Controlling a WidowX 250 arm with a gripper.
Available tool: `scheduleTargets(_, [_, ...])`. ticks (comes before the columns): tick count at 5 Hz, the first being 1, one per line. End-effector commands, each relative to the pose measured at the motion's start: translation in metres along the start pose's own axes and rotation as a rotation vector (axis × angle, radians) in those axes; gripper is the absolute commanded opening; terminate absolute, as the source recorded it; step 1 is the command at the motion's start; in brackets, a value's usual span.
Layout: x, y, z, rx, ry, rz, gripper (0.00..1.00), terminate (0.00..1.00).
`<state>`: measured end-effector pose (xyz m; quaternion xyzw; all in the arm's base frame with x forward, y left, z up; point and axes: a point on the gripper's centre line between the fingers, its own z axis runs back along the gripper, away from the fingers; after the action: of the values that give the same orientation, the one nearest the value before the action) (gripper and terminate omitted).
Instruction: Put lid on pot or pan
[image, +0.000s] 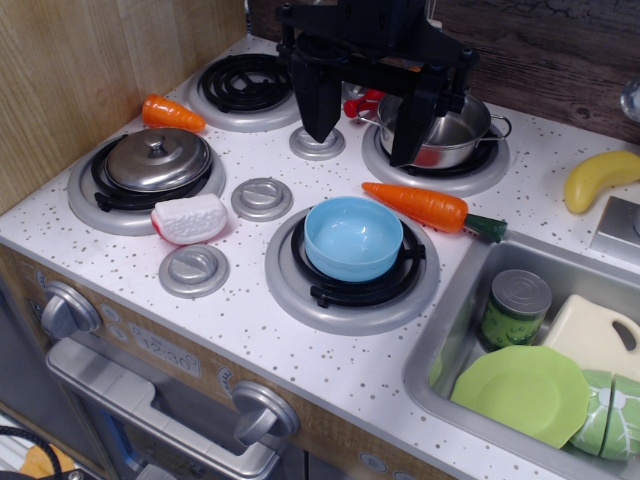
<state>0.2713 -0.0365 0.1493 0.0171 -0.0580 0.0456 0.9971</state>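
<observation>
The silver domed lid (158, 160) with a small centre knob lies on the front-left burner. The shiny steel pot (450, 132) stands on the back-right burner, uncovered, with a loop handle showing at its right. My black gripper (362, 132) hangs above the back of the stove, between the back burners and just left of the pot. Its two fingers are spread wide apart with nothing between them. It is well to the right of and behind the lid.
A light blue bowl (352, 236) sits on the front-right burner. A carrot (428, 206) lies beside it, another carrot (172, 113) behind the lid. A white and red item (190, 217) and grey dials (262, 197) lie mid-stove. The sink (450, 330) at right holds a can, plate and board. A banana (600, 178) lies at far right.
</observation>
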Motion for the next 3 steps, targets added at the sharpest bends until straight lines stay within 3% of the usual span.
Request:
scheduleTargets(1, [0.000,0.000,0.000,0.000,0.000,0.000,1.00,0.00])
scheduleTargets(2, [0.010,0.041,0.009,-0.001,0.018,-0.051,1.00,0.00])
scheduleTargets(3, [0.028,0.088,0.010,0.030,-0.003,-0.088,1.00,0.00])
